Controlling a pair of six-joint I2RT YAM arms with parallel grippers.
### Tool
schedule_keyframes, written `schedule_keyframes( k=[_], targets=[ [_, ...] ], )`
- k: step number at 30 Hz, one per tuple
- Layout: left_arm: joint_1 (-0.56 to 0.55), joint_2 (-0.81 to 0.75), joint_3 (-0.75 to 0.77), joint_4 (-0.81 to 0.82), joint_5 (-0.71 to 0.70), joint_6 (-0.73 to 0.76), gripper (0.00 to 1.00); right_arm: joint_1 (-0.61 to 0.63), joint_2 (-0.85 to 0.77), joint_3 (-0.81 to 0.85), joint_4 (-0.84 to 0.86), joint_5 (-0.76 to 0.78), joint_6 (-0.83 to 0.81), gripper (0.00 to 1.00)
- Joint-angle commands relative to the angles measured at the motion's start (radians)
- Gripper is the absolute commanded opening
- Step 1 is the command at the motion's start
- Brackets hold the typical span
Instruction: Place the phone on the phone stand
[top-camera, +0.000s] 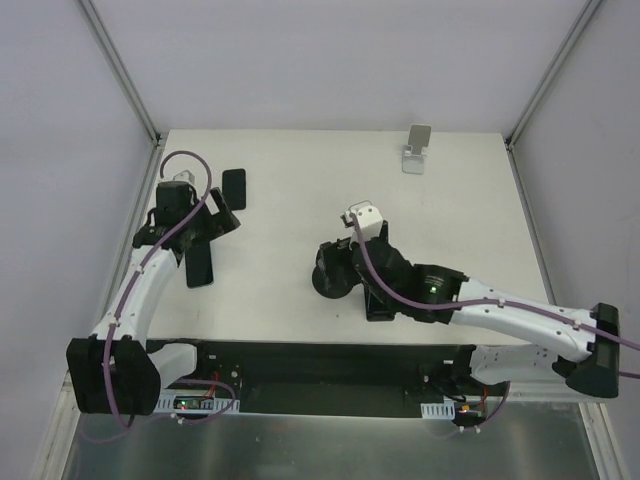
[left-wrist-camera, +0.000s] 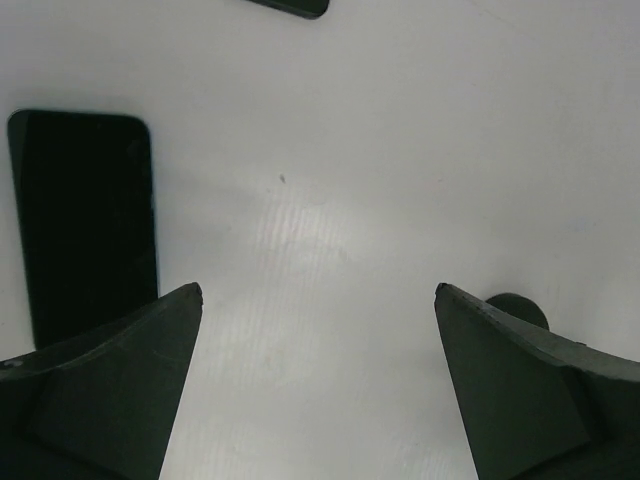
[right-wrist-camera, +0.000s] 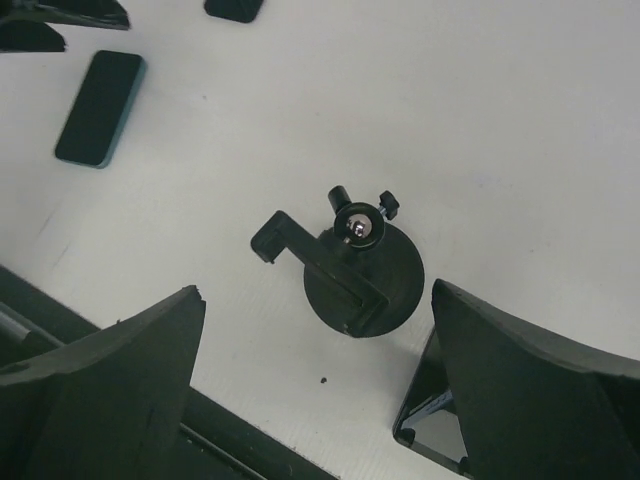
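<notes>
Tabletop (top-camera: 290, 320) first, from the near edge. At the near right a black open frame stands. It is partly hidden behind a finger in my right wrist view, and I cannot tell what it is.

Just beyond it stands the black stand (right-wrist-camera: 362, 275), with a round base, a ball joint and a clamp arm reaching out to the left. My right gripper (right-wrist-camera: 318, 290) hangs over it with its jaws wide apart, gripping nothing. The stand shows in the gap between the fingers, but they do not touch it.

Over on the left, the phone (top-camera: 200, 266) lies flat on the tabletop, screen dark, well apart from the black stand. My left gripper (left-wrist-camera: 318, 290) hovers just beyond it, jaws also spread wide and holding nothing. In the left wrist view the phone sits to the left of the left finger (left-wrist-camera: 110, 380), outside the gap, with only bare tabletop between the tips.

Farther back on the left, a second phone (top-camera: 233, 188) lies flat.

At the far edge, right of centre, a silver stand (top-camera: 417, 150) sits upright by itself, well apart from both phones and both arms.
</notes>
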Motion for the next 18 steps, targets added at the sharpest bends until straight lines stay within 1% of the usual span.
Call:
schedule_keyframes(
  k=[1, 2, 3, 4, 5, 6, 8, 11, 12, 18],
  targets=[
    [0.112, 0.085, 0.118, -0.23, 0.076, 0.108, 0.99, 0.004, -0.176, -0.059, 0.097, -0.14, -0.17, 0.97],
    [0.126, 0.132, 0.133, -0.245, 0.086, 0.163, 0.99, 0.005, -0.197, -0.076, 0.103, -0.184, -0.172, 0.97],
    [0.135, 0.16, 0.15, -0.261, 0.078, 0.187, 0.99, 0.005, -0.219, -0.093, 0.128, -0.212, -0.203, 0.97],
    [0.146, 0.191, 0.188, -0.277, 0.051, 0.207, 0.99, 0.005, -0.262, -0.134, 0.137, -0.239, -0.218, 0.97],
    [0.149, 0.263, 0.21, -0.308, 0.02, 0.241, 0.99, 0.004, -0.282, -0.154, 0.152, -0.296, -0.223, 0.97],
    [0.155, 0.3, 0.228, -0.313, 0.009, 0.255, 0.99, 0.005, -0.303, -0.182, 0.19, -0.33, -0.233, 0.97],
    [0.178, 0.399, 0.256, -0.318, 0.024, 0.287, 0.99, 0.004, -0.354, -0.251, 0.237, -0.428, -0.266, 0.97],
    [0.224, 0.519, 0.305, -0.347, -0.008, 0.321, 0.99, 0.005, -0.4, -0.303, 0.255, -0.477, -0.28, 0.97],
    [0.232, 0.539, 0.313, -0.357, 0.013, 0.336, 0.99, 0.005, -0.411, -0.316, 0.254, -0.487, -0.284, 0.97],
    [0.264, 0.613, 0.348, -0.374, -0.011, 0.405, 0.99, 0.005, -0.509, -0.385, 0.249, -0.49, -0.319, 0.97]
  ],
)
